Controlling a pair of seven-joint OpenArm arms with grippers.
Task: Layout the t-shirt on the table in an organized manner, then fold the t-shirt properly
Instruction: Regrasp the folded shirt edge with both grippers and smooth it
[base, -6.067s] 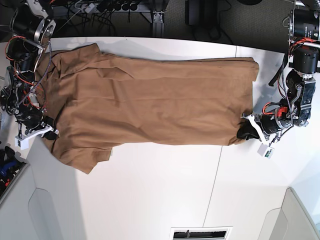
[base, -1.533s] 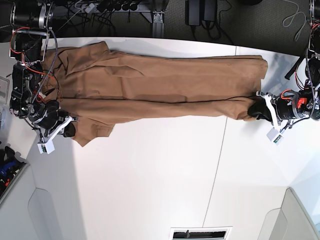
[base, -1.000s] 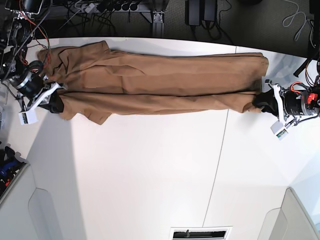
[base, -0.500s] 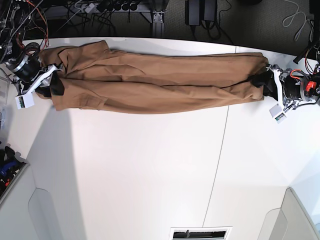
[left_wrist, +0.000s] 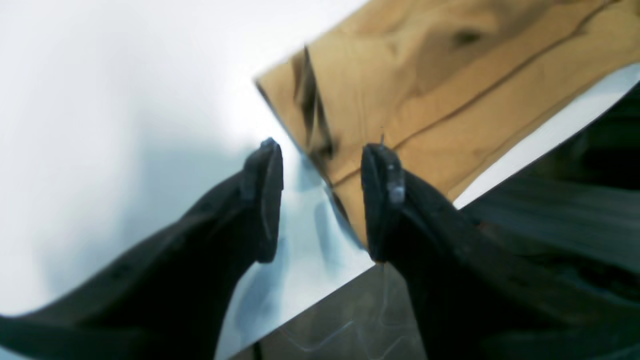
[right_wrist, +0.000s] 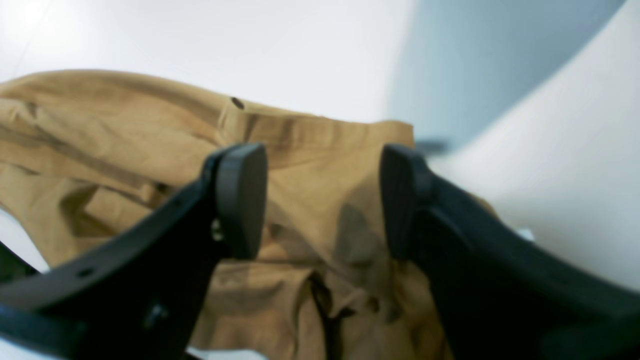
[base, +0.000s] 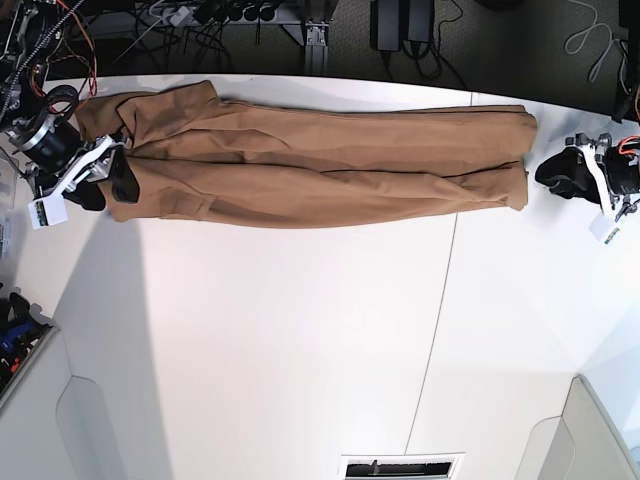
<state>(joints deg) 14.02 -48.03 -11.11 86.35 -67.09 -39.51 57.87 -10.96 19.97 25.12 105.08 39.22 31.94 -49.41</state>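
The left gripper is hovering just off the t-shirt's hem end, jaws parted and holding nothing. The right gripper is sitting at the shirt's opposite end, jaws spread wide above the cloth.

Both wrist views blurred. Left wrist view: t-shirt cut off at upper right frame edge. Right wrist view: cloth runs out at left and bottom edges. Base view: right arm cropped at upper left, neck tag not discernible.

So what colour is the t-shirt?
The t-shirt is plain tan-brown; the base view shows it best.
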